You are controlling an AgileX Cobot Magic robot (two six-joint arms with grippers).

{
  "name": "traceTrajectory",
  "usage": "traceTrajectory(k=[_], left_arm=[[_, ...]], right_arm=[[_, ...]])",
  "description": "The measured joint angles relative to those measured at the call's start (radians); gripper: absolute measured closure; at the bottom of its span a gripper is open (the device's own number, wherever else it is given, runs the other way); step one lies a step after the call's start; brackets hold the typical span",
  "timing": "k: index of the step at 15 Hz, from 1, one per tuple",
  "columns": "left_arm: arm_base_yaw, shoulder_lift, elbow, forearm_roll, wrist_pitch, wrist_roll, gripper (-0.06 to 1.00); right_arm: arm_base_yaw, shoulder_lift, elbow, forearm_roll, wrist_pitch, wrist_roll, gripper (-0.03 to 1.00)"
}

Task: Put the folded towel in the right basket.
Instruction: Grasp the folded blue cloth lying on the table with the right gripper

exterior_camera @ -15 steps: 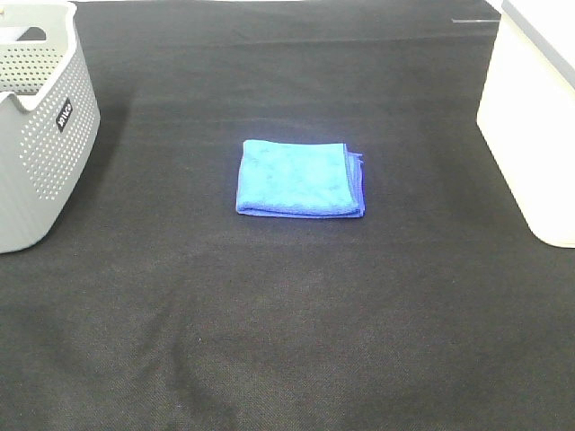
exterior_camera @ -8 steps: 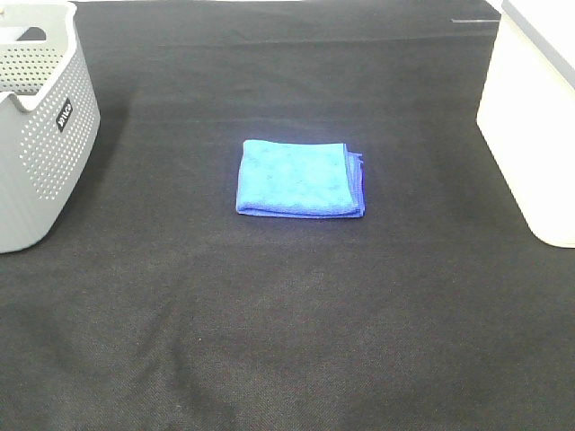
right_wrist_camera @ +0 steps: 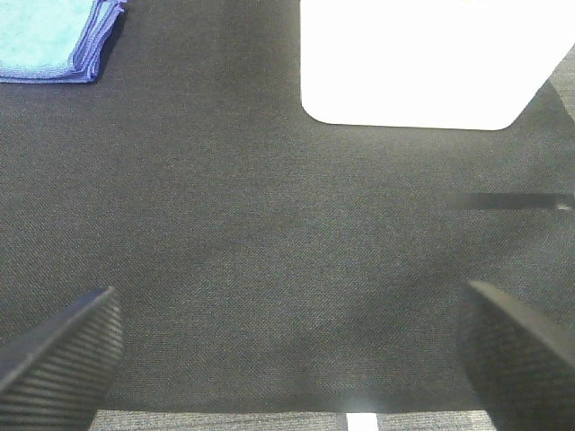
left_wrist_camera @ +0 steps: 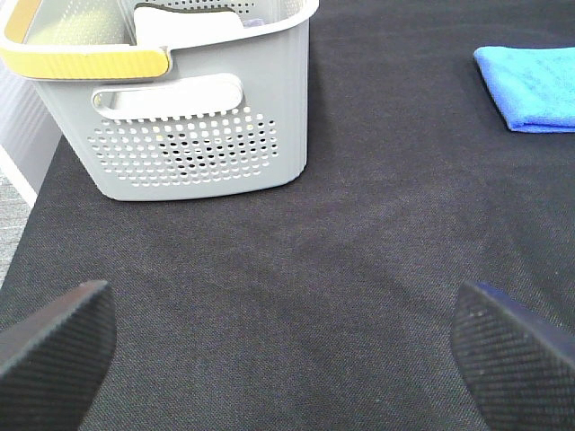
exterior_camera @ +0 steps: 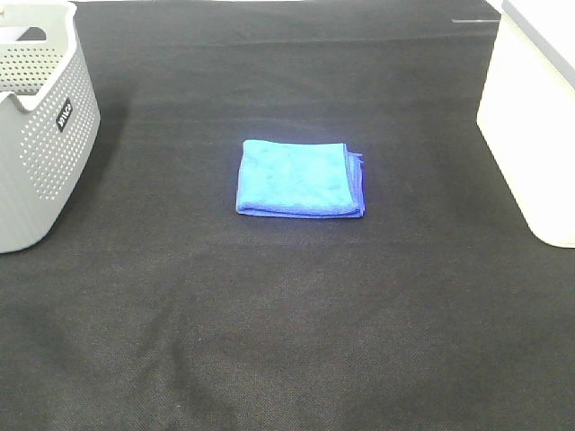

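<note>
The folded towel is a bright blue square with a darker blue-violet edge, lying flat mid-table on the black cloth. It also shows in the left wrist view and the right wrist view. The right basket is a large white bin at the table's right edge; its pale side shows in the right wrist view. My left gripper is open and empty, well short of the towel. My right gripper is open and empty, near the white bin. Neither gripper shows in the exterior view.
A grey perforated basket with a small black label stands at the left edge; in the left wrist view it has a yellow handle and holds pale items. A black cloth covers the table.
</note>
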Motion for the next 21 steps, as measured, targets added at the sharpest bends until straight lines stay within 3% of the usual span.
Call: traceTrajectory(k=[21], left_arm=[[0.000,0.000,0.000,0.000,0.000,0.000,0.01]], right_arm=[[0.000,0.000,0.000,-0.011,0.000,0.000,0.00]])
